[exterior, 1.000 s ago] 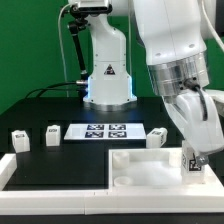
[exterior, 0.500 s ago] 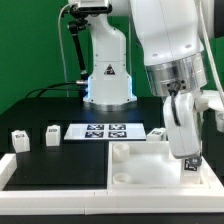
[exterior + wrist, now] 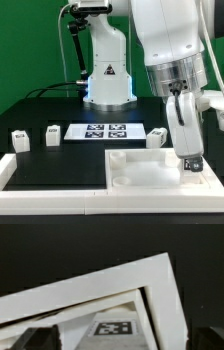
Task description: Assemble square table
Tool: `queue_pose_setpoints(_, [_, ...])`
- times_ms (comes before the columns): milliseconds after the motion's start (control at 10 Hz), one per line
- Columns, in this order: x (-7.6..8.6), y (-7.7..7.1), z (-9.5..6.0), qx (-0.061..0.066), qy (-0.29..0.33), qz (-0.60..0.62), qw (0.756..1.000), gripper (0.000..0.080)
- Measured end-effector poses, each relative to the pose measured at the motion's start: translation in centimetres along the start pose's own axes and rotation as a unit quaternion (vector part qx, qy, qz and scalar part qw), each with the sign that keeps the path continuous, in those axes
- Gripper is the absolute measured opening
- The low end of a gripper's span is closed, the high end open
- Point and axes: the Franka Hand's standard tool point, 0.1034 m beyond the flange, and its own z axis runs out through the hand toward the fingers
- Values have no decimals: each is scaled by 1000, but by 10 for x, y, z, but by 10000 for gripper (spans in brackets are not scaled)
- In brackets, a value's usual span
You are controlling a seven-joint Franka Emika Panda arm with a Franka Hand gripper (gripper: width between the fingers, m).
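Observation:
The white square tabletop (image 3: 140, 170) lies at the front, on the exterior view's right, raised edges up. My gripper (image 3: 190, 160) hangs over its right part, open around a white tagged leg (image 3: 190, 157) standing upright in the panel. In the wrist view the leg's tag (image 3: 113, 328) shows between my dark fingers (image 3: 35, 339), with the tabletop's corner rim (image 3: 150, 272) beyond it. Three more legs lie on the black table: two on the left (image 3: 18, 140) (image 3: 53, 134) and one behind the tabletop (image 3: 156, 138).
The marker board (image 3: 103, 131) lies flat in the middle of the table. A long white border rail (image 3: 50, 172) runs along the front left. The robot's base (image 3: 108, 75) stands behind, with cables on its left.
My gripper has opened and let go of the leg, and the hand has turned. The three loose legs have not moved; the tabletop has shifted slightly to the left.

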Motion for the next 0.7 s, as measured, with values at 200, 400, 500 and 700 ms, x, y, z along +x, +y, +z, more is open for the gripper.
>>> queue_pose_setpoints(200, [-7, 5, -4, 0, -2, -18, 1000, 648])
queue_pose_setpoints(400, [-16, 15, -22, 1, -7, -26, 1000, 649])
queue_pose_setpoints(500, [-20, 14, -32, 1, -10, -33, 999, 649])
queue_pose_setpoints(700, [-19, 15, -27, 1, -9, -34, 999, 649])
